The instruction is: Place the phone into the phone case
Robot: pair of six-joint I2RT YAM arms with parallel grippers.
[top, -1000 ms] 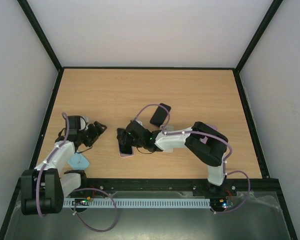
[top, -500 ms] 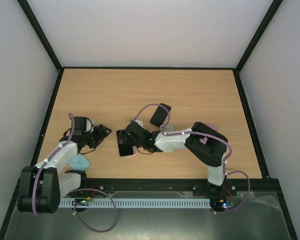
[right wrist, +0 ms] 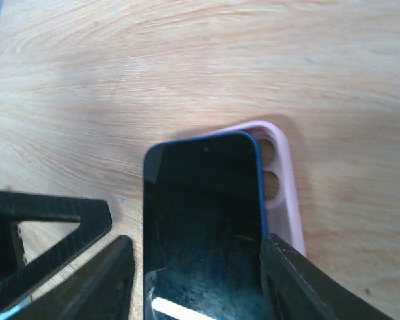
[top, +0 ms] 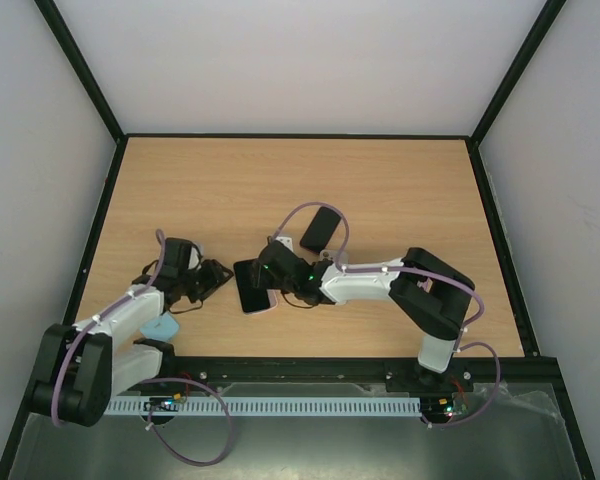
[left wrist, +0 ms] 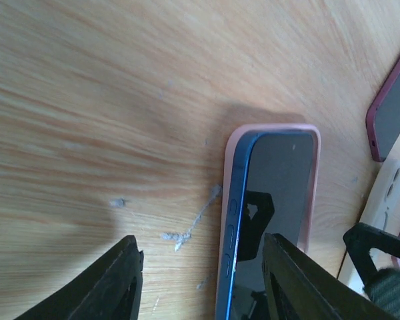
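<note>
The blue phone (top: 248, 285) lies screen up, skewed on the pink phone case (top: 263, 307), left of the table's middle. In the right wrist view the phone (right wrist: 200, 220) sits between my right gripper's (right wrist: 195, 243) open fingers. The right finger is against its edge and a thin gap shows on the left. The case (right wrist: 283, 187) sticks out beyond the phone's top right corner, camera holes showing. My left gripper (left wrist: 200, 243) is open. One finger is over the phone's screen (left wrist: 280, 193), the other over bare wood left of the case rim (left wrist: 273, 129).
A dark case (top: 320, 228) lies behind the right arm. A dark red case (left wrist: 393, 113) and a white one (left wrist: 387, 200) lie at the right of the left wrist view. A light blue item (top: 160, 325) rests near the left arm's base.
My left arm has swung right, up to the phone, and its jaws have narrowed. The right arm has drawn back a little to the right, and its jaws have drawn in around the phone.
</note>
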